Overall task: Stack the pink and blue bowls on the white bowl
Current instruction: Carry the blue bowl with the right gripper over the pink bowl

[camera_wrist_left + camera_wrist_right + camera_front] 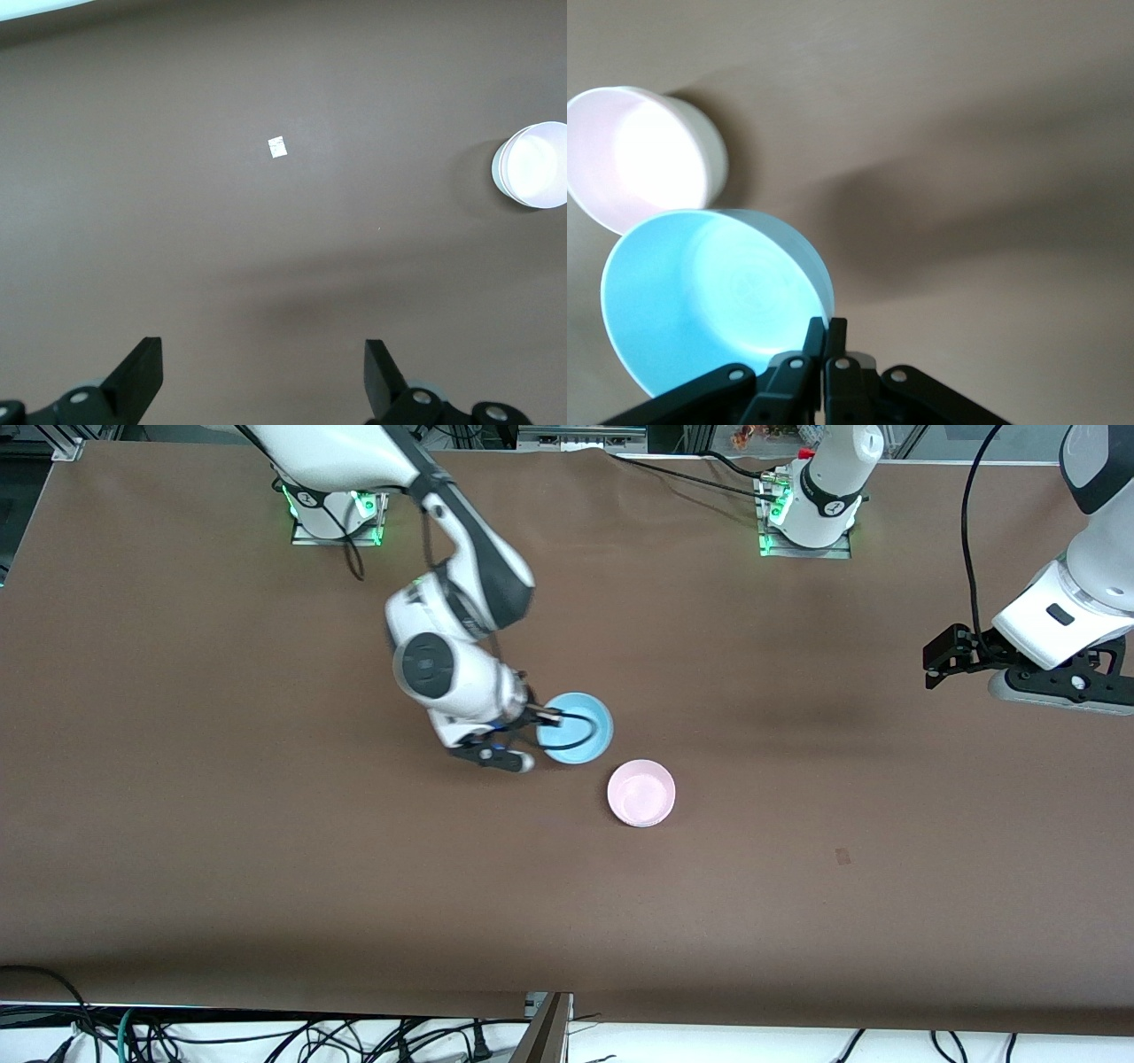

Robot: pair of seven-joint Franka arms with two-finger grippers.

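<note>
Blue bowl (576, 728) hangs tilted, rim pinched by right hand (534, 717).

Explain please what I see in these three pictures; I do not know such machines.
Two robot arms stand at a brown table. One picture looks down from across the table; the two others come from a camera on each arm's wrist. The right gripper has its fingers shut on the rim of the blue bowl. Beside it, nearer to the front camera, stands the pink bowl. The left gripper waits open over the left arm's end of the table.
</note>
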